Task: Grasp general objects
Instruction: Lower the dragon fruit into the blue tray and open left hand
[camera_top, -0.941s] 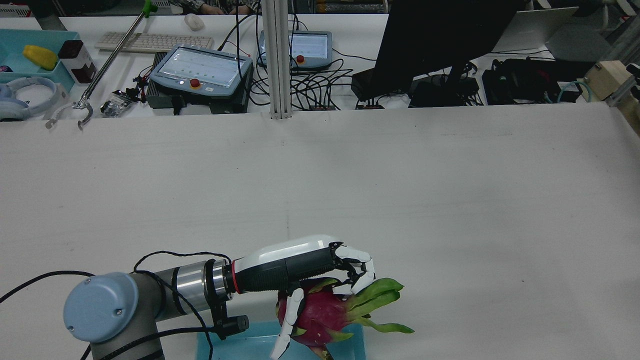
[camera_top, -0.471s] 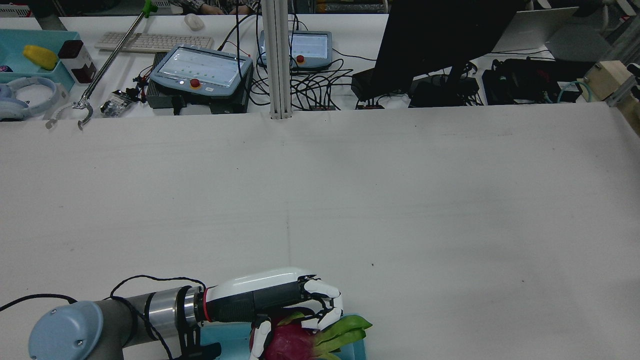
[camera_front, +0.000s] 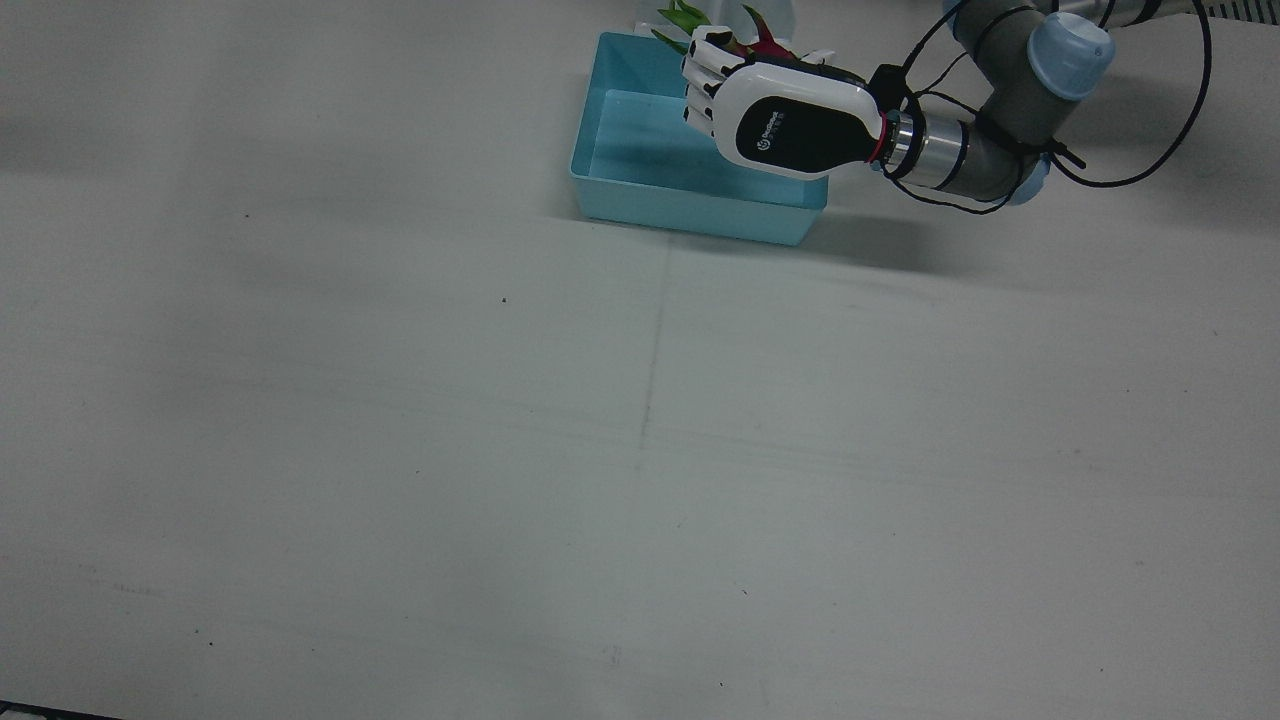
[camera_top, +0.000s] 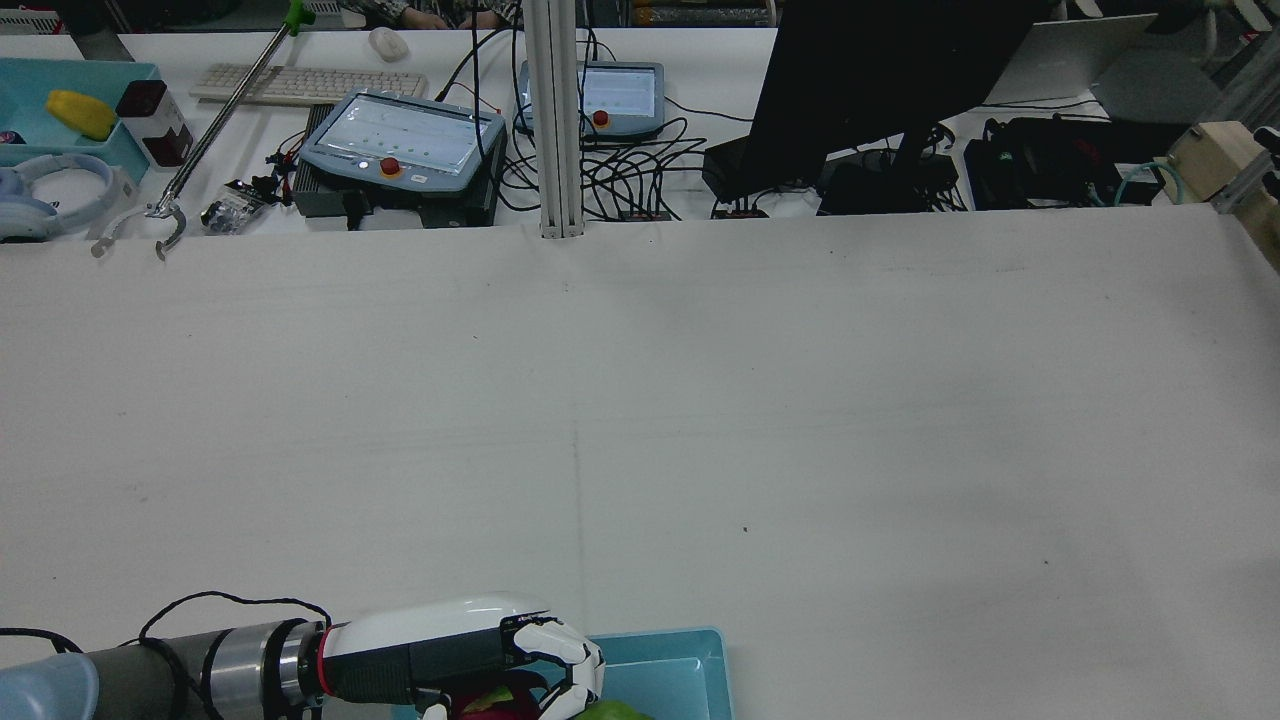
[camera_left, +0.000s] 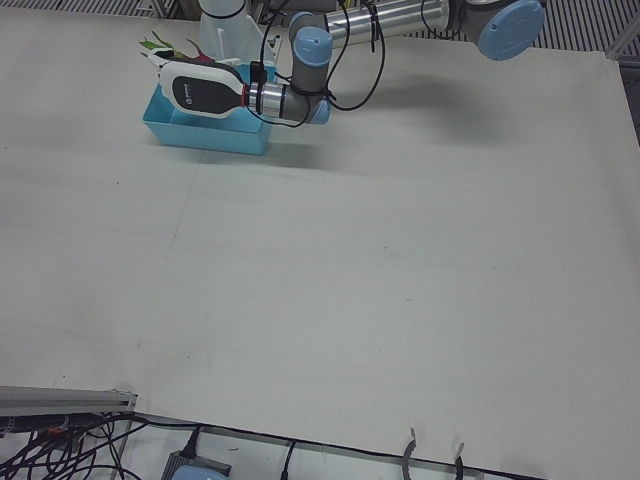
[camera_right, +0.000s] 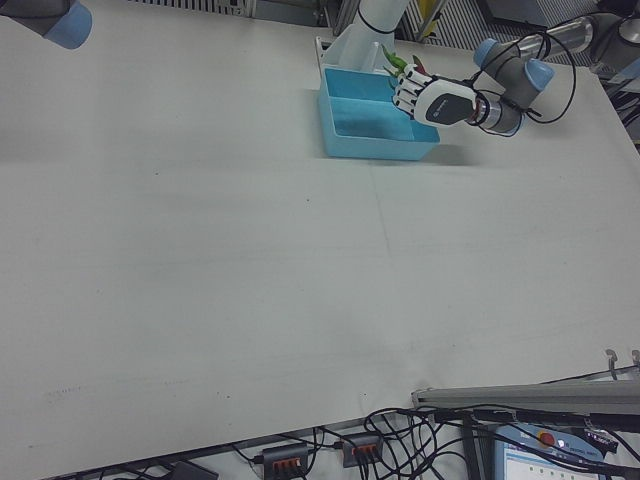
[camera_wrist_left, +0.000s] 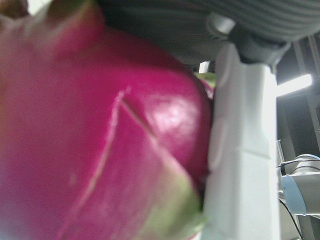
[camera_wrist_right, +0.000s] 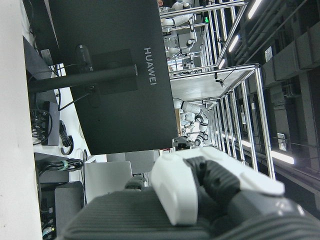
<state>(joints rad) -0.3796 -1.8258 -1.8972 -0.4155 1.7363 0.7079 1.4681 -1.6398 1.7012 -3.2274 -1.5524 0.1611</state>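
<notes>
My left hand (camera_front: 780, 120) is shut on a magenta dragon fruit (camera_front: 765, 42) with green leafy tips. It holds the fruit over the back part of a light blue bin (camera_front: 690, 205) near the robot's edge of the table. The rear view shows the hand (camera_top: 470, 655) at the bottom edge, with the fruit (camera_top: 490, 705) partly cut off and the bin (camera_top: 690, 680) beside it. The left hand view is filled by the fruit (camera_wrist_left: 100, 140) pressed against a white finger (camera_wrist_left: 240, 140). The right hand shows only in its own view (camera_wrist_right: 200, 185), and its fingers' state is unclear.
The white pedestal (camera_left: 225, 25) stands just behind the bin. A monitor (camera_top: 880, 80), teach pendants (camera_top: 400, 135), a keyboard (camera_top: 310, 85) and a grabber tool (camera_top: 200, 140) lie beyond the table's far edge. The right arm's elbow (camera_right: 50, 15) is at the robot's edge of the table.
My left hand has drawn back toward the robot's edge with the dragon fruit in it, from beyond the bin's far rim to over the bin.
</notes>
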